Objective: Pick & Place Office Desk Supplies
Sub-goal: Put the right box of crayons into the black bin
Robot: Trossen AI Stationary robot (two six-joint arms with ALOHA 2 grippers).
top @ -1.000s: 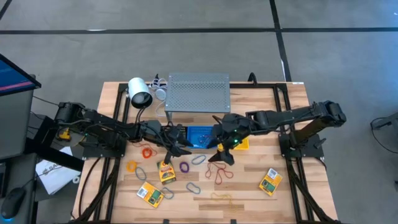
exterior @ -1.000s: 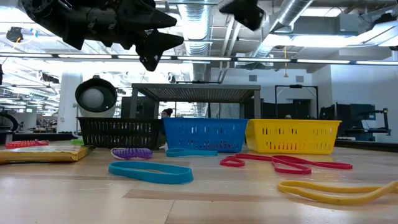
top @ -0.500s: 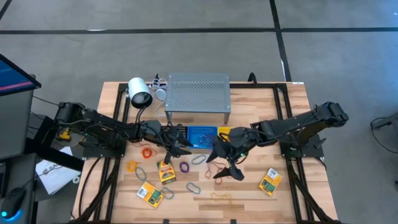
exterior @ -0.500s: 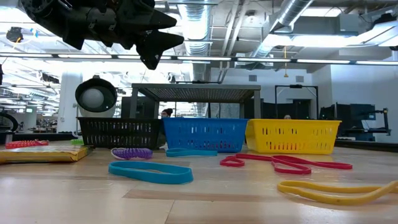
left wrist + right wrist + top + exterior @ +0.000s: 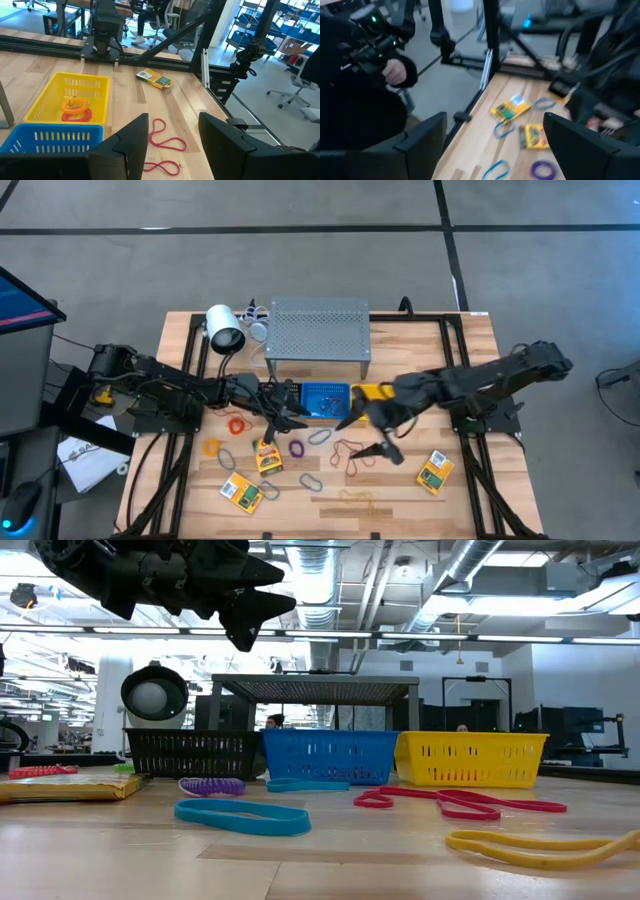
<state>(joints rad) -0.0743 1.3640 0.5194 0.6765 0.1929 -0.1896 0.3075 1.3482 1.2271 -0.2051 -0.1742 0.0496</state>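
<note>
Right gripper (image 5: 372,442) spread wide and empty, hovering over the red-brown band loops (image 5: 352,456), just in front of the yellow basket (image 5: 372,393). Likely to snag two tangled loops at once, or pinch bare wood. Left gripper (image 5: 283,412) open too, holding nothing, beside the blue basket (image 5: 322,394), left of that yellow basket.

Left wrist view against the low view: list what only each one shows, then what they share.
Only the left wrist view shows inside the yellow basket, where orange and red bands lie, and a yellow-green pack beyond it. Only the low view shows the black basket, the teal band, the purple band and the metal shelf. Both show the yellow basket, the blue basket and the red band.
</note>
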